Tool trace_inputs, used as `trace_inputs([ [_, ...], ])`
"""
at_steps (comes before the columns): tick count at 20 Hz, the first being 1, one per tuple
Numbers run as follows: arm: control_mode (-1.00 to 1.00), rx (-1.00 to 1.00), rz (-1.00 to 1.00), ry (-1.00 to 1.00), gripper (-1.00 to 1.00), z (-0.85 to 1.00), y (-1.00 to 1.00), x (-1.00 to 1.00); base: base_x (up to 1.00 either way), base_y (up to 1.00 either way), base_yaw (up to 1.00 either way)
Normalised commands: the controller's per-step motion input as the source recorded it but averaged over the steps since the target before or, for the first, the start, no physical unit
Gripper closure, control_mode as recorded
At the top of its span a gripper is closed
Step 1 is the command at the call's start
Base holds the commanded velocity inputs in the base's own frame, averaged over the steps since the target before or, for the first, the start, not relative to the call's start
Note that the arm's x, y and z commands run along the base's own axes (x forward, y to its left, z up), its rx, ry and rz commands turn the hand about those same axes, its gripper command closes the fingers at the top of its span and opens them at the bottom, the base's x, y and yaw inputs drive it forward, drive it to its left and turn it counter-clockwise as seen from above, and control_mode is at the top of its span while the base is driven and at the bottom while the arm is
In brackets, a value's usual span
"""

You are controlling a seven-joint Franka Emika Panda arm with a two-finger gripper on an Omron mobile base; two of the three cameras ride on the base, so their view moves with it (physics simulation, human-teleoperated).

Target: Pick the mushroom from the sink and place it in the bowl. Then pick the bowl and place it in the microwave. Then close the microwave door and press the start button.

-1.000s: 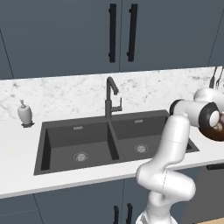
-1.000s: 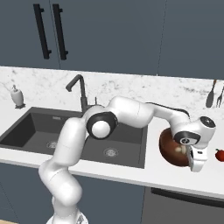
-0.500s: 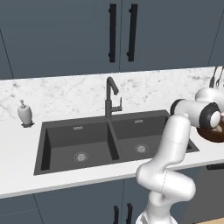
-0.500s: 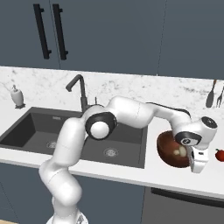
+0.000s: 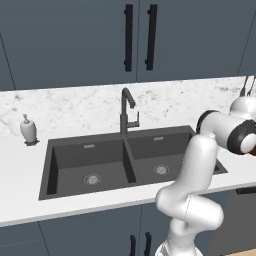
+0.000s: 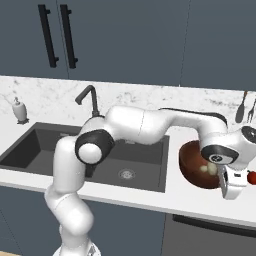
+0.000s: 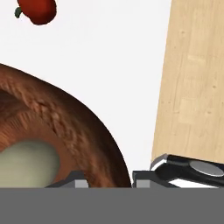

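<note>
No brand, label or lettering reads anywhere here. The reddish-brown bowl [image 6: 196, 165] is held upright above the white counter [image 6: 150, 200] just right of the dark double sink [image 6: 50, 150], mouth facing up. The mushroom [image 6: 206, 170] lies inside it, a pale lump on the bowl's floor; its long axis and which way it points cannot be made out. In the hand view the gripper [image 7: 107, 180] is at the bowl's near rim, one fingertip inside the wall and one outside, jaws narrowed onto that rim. A small red pepper [image 7: 37, 9] rests on the counter beyond the bowl, apart from it. A pale wooden floor shows past the counter's edge.
</note>
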Motion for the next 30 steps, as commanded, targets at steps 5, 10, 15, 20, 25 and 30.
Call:
trace_inputs([
  [5, -1.00, -0.08, 0.00, -0.02, 1.00, 0.82, 0.94, -0.06, 0.00, 0.00, 0.00],
  [10, -1.00, -0.12, 0.00, 0.00, 1.00, 0.65, 1.00, 0.00, 0.00, 0.00, 0.00],
  [15, -1.00, -0.08, -0.02, 0.00, 1.00, 0.11, 1.00, -0.01, 0.00, 0.00, 0.00],
  [20, -1.00, 0.00, 0.03, -0.02, 1.00, -0.10, 0.45, -0.32, 0.00, 0.00, 0.00],
  [25, -1.00, 0.00, 0.08, -0.11, 1.00, 0.05, 0.30, -0.51, 0.00, 0.00, 0.00],
  [30, -1.00, 0.00, 0.00, 0.00, 1.00, 0.38, 0.75, -0.16, 0.00, 0.00, 0.00],
])
